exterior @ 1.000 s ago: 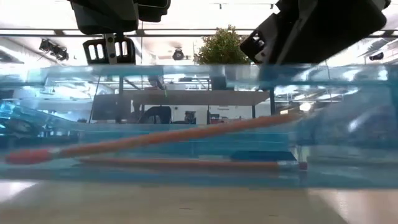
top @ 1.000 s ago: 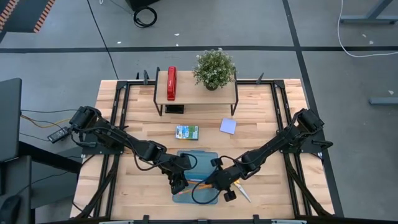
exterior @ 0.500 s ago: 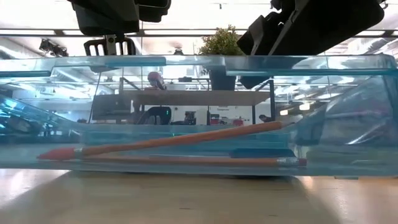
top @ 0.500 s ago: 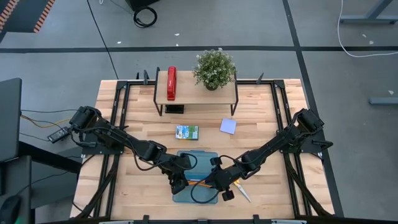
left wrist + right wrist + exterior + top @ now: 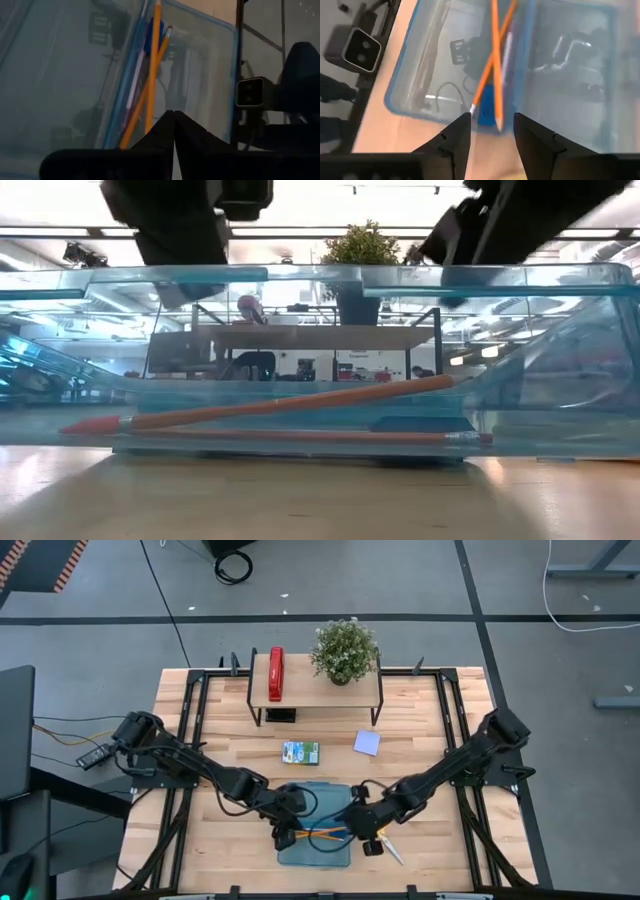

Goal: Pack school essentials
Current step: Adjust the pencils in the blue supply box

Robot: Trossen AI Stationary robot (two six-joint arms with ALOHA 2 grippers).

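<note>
With the translucent blue plastic case (image 5: 314, 823) lying open to receive supplies, two orange pencils (image 5: 492, 62) sit crossed inside w/ purple pen (image 5: 504, 47), left gripper (image 5: 173, 120) pinched shut, empty, at case's edge, right gripper (image 5: 492, 131) parted, empty, opposite; packet (image 5: 300, 752), sticky pad (image 5: 367, 743) beyond case, unpacked.

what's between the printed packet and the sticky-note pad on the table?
Nothing: in the high view the green-blue printed packet and the lavender sticky-note pad lie apart with only bare wooden table between them.

Below my right gripper (image 5: 491, 132), I see a glossy translucent plastic case (image 5: 560, 75) holding matt orange pencils (image 5: 492, 60) on pale wood table (image 5: 420, 850).
</note>
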